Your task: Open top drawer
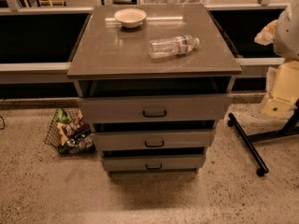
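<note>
We see the hand (279,94) at the right edge of the view, a cream-coloured part hanging below the white arm (287,29). It sits off the right side of the bench and well apart from every drawer. It is wide open, and it holds nothing that we can make out.

Just beneath the hand, a black stand (247,146) with small wheels spreads its legs across the speckled floor (149,199). One leg reaches toward the bench's lower right corner without touching it.

Moving left we come to the top drawer (117,108), the widest of three grey-brown fronts, directly under the bench top (117,55). Its small black bar handle (154,113) sits at centre, with nothing in front of it. A dark gap shows between the drawer front and the slab above.

Below it lie the narrower middle drawer (121,140) and bottom drawer (126,163), each with a similar handle.

On the bench top a clear plastic water bottle (173,46) lies on its side right of centre, and a pale bowl (130,17) stands upright near the back edge, apart from the bottle.

On the floor to the left, a wire basket (52,129) of snack packets rests near the bench's lower left.
</note>
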Controlling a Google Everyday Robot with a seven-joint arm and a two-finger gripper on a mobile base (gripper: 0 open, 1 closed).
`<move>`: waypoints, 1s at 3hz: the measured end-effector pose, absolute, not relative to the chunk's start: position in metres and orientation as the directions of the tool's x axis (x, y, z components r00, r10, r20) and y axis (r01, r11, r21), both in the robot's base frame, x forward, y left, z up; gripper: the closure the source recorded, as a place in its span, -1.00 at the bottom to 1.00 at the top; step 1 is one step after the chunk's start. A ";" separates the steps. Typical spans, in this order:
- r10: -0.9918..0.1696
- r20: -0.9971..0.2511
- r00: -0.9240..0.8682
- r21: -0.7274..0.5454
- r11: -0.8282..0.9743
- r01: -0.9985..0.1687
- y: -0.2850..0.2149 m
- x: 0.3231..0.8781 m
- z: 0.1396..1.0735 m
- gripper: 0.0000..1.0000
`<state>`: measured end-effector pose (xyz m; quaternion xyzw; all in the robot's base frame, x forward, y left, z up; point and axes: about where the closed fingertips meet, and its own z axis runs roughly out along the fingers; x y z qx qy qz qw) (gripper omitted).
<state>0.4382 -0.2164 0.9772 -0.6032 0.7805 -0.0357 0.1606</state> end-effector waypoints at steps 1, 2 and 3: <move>-0.953 -0.211 -0.219 -0.257 0.271 -0.928 -0.216 0.439 0.978 -1.00; -0.962 -0.209 -0.174 -0.247 0.224 -0.943 -0.207 0.449 0.942 -1.00; -0.970 -0.228 -0.080 -0.194 0.126 -0.973 -0.189 0.461 0.874 -1.00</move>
